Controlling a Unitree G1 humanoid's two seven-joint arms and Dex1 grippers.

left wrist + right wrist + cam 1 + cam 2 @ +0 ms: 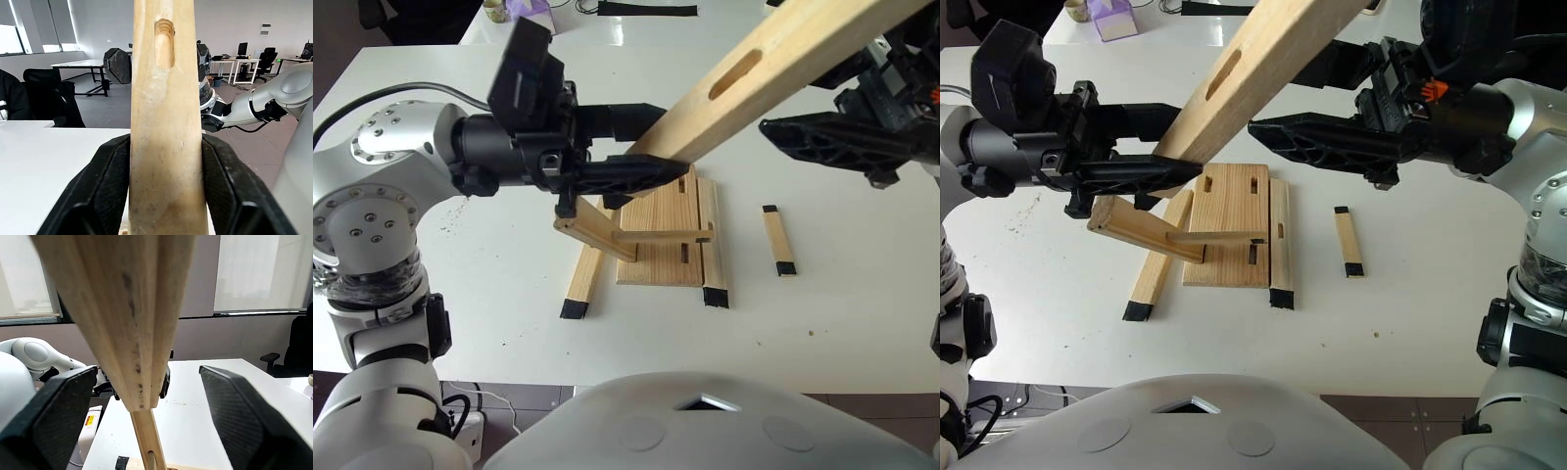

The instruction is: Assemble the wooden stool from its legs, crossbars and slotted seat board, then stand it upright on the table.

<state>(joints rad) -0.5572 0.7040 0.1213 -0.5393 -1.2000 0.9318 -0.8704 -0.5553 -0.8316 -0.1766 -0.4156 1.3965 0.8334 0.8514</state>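
One grip alone carries the long leg (783,59): the left gripper (636,171) is clamped on its lower end above the seat board (656,245), while the right gripper (146,369) has its jaws wide on either side, so the raised far-right end could lever the leg loose.

Seat board (1234,201) on table (1430,313), short crossbar (1349,241) to its right (well apart).

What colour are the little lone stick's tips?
Black, on the short crossbar; clearest in right eye view.
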